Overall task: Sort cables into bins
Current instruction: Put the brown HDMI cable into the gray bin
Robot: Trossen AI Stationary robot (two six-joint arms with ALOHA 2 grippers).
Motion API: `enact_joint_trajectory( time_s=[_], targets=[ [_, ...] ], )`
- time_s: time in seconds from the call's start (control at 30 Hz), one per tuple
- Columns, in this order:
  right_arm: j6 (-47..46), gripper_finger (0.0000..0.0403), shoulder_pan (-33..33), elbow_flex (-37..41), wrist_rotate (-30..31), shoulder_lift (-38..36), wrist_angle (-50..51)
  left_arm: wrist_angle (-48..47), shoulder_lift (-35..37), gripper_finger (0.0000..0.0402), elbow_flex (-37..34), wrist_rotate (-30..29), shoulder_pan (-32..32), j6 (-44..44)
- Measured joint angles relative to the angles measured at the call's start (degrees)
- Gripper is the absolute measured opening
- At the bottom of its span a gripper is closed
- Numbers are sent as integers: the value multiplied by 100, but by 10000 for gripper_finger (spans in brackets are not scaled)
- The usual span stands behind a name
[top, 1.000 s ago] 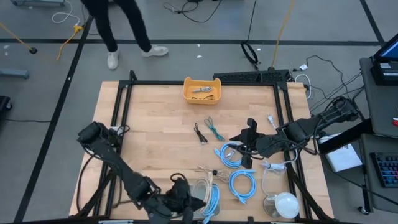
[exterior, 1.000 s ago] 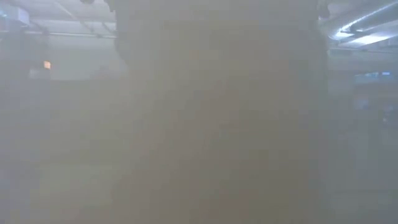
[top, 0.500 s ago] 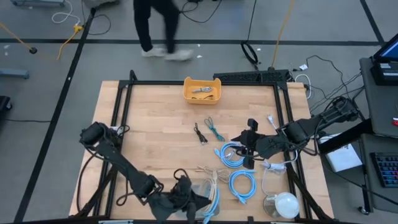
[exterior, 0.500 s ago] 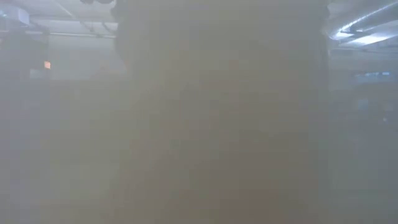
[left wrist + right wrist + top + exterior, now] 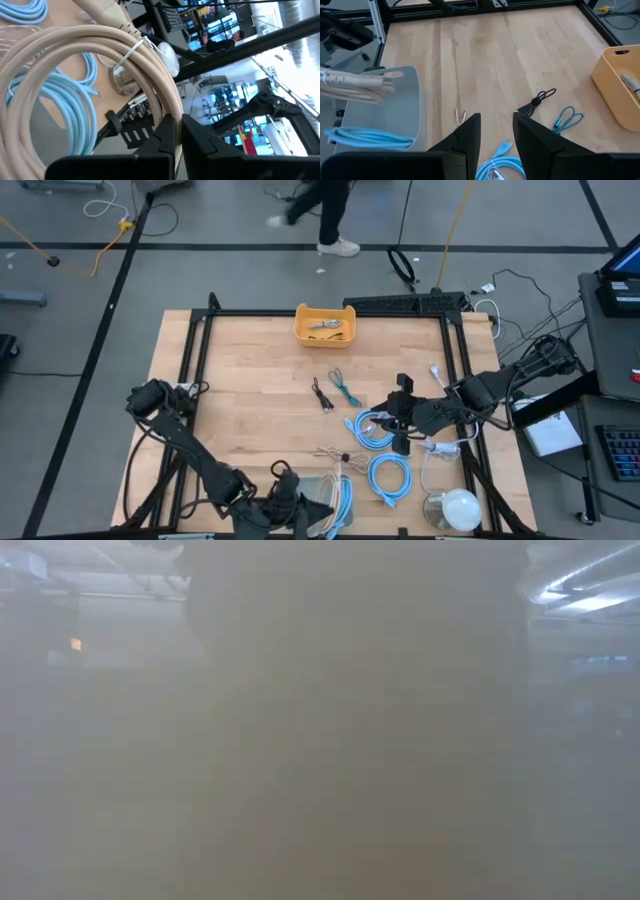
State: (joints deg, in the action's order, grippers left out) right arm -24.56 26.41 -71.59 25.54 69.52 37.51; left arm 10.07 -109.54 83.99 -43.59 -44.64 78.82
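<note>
Holding the beige cable point(image 5: 95, 45) over the grey bin point(image 5: 410, 100) at the surface's near edge, left gripper point(image 5: 177, 131) clamped; right gripper point(image 5: 496, 131) part-open, empty

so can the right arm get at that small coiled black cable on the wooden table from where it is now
Probably yes. The right gripper is open and holds nothing, and the small coiled black cable lies just ahead of it on bare wooden table, apart from the teal cable. Nothing stands between them.
</note>
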Motion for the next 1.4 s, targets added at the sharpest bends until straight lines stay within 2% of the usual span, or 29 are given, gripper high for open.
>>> enact_joint_trajectory(
  time_s=[0.27, 0.37, 0.5, 0.67, 0.83, 1.13, 1.27, 1.4],
  targets=[
    [-28, 110, 31, 0, -7, 0, -1, 213, -225, 10, 2, 39, 67, 152],
    [-23, 110, 33, 0, -11, 0, -2, 775, -572, 10, 4, 284, 174, 157],
    [23, 110, 33, 0, -12, 0, -17, 1063, -901, 10, 2, 506, 311, -17],
    [26, 110, 33, 0, -107, 0, -23, 948, -890, 10, 2, 530, 455, -133],
    [24, 110, 33, 0, -181, -25, -50, 802, -898, 9, 2, 863, 498, -119],
    [20, 110, 124, 0, -160, -206, -95, 513, -900, 10, 2, 775, 355, 222],
    [20, 110, 146, 0, -153, -238, -195, 288, -900, 38, 2, 468, 308, 396],
    [20, 110, 146, 0, -151, -236, -256, 332, -899, 84, 2, 567, 336, 429]
  ],
)
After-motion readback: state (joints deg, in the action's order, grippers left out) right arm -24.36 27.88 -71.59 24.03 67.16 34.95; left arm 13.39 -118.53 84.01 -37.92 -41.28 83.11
